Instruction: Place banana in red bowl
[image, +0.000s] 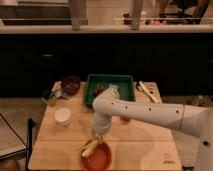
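The pale yellow banana (90, 147) is held tilted over the left rim of the glossy orange-red bowl (100, 158), near the front edge of the wooden table (55, 145). One end of it is over the bowl and the other rises to my gripper. My gripper (97, 134) hangs at the end of the white arm, holding the banana's upper end. It is closed on the fruit.
A dark maroon bowl (70, 84) and some clutter (51, 95) sit at the back left. A white cup (63, 116) stands left of the arm. A green tray (111, 86) is at the back centre, with utensils (146, 91) to its right. A small orange item (125, 119) shows under the arm.
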